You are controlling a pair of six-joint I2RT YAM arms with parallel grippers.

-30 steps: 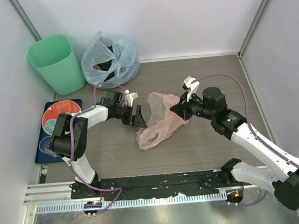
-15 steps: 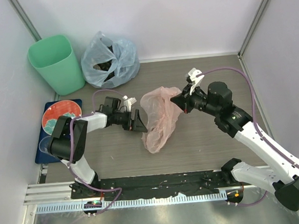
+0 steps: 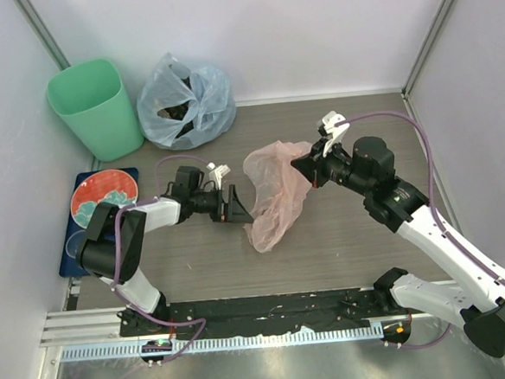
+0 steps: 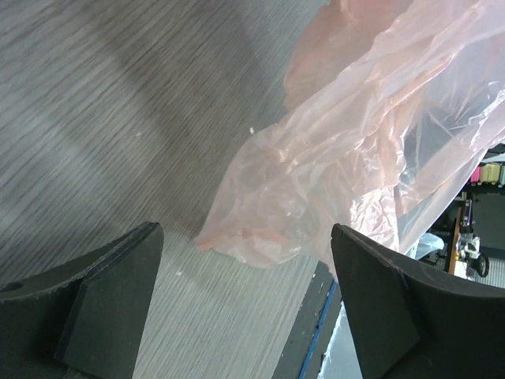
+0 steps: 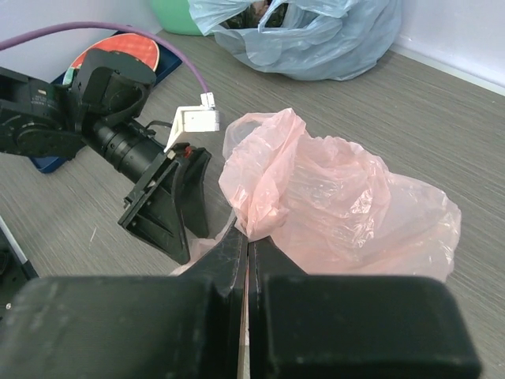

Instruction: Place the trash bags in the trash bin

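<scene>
The pale-pink trash bag (image 3: pixel 274 192) hangs above the middle of the table, its lower end touching the wood. It also shows in the right wrist view (image 5: pixel 339 197) and the left wrist view (image 4: pixel 339 166). My right gripper (image 3: pixel 304 167) is shut on the bag's upper edge (image 5: pixel 252 229) and holds it up. My left gripper (image 3: pixel 236 208) is open and empty, low over the table just left of the bag, its fingers (image 4: pixel 102 292) pointing at the bag's lower end. The mint-green trash bin (image 3: pixel 95 105) stands upright at the far left corner.
A bulging pale-blue bag (image 3: pixel 185 99) sits right of the bin against the back wall. A blue mat with a red plate (image 3: pixel 102 200) lies at the left edge. The black rail (image 3: pixel 269 305) runs along the near edge.
My right gripper has lifted the pink bag and carried it slightly right and back. My left gripper has stayed open, shifted slightly and now faces the bag's bottom end.
</scene>
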